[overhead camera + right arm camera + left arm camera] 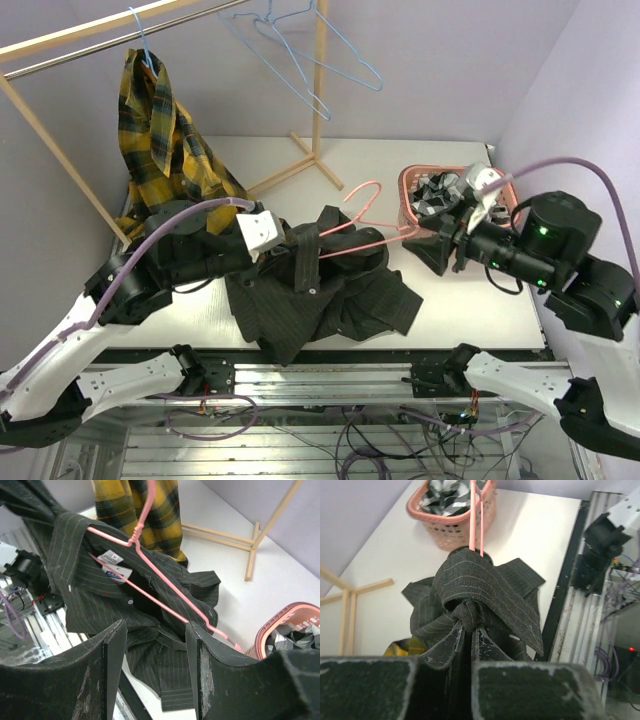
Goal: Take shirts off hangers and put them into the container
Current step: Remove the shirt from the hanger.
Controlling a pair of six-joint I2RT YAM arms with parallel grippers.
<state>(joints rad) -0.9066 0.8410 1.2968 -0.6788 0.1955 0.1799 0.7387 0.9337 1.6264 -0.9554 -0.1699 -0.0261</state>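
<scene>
Closest to the overhead camera, the two arm bases (200, 375) sit at the table's (480, 310) near edge. Beyond them the dark pinstriped shirt (340, 300) lies crumpled mid-table, one fold raised in the left gripper (303, 258). A pink hanger (365, 215) stretches from that shirt toward the salmon basket (405, 190) at the right rear, which holds the checked shirt (440, 190). The right gripper (440, 250) hovers just in front of the basket. On the wooden rack (320, 100) at the back, the plaid shirt (165, 150) hangs at the left and bare blue hangers (300, 50) at the right. From the left wrist, the fingers (457, 645) are pressed together, pinching a bunched knot of pinstriped cloth, and the pink wire runs off toward the basket. From the right wrist, the fingers (112, 650) stand spread with nothing between them. Past them the pinstriped shirt lies open, its collar label (115, 565) showing, with the pink hanger threaded through it. Whether the wire touches the right-hand finger cannot be told.
</scene>
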